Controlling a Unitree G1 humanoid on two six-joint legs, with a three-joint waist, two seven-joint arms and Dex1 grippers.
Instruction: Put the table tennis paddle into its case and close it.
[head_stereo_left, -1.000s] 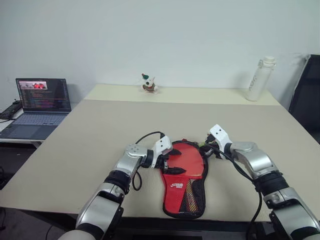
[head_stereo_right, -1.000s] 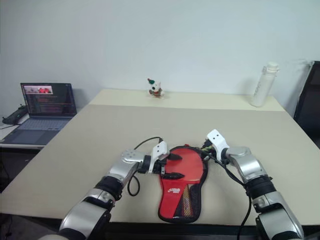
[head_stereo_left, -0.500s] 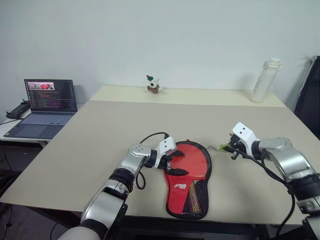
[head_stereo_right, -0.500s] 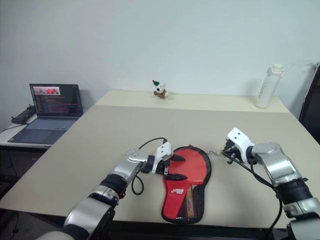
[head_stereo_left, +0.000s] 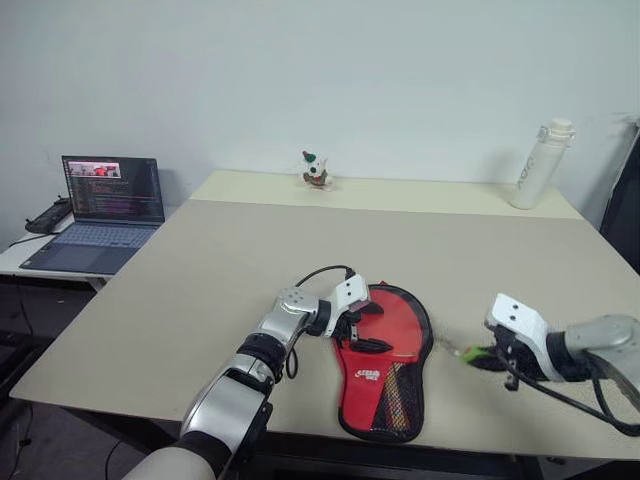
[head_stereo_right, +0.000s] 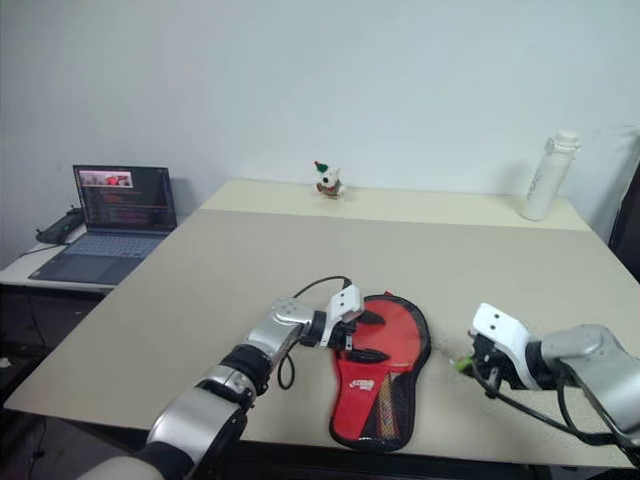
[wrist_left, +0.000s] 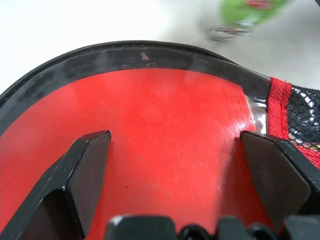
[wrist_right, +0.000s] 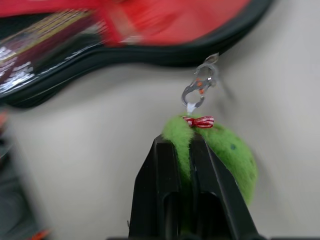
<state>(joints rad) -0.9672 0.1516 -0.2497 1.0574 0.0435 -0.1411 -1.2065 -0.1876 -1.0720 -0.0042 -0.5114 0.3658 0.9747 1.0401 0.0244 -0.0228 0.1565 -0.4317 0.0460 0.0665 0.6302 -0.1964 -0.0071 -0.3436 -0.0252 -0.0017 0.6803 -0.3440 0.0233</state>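
The right gripper, clenched on a green fuzzy charm with a metal clasp, has pulled away toward four o'clock of the case. The released left gripper presses on the case at the table's front middle, so the zipper seems drawn and the closing looks nearly finished.

Silver arm shells, black joint collars, white wrist housings, looping black cables, black fingers
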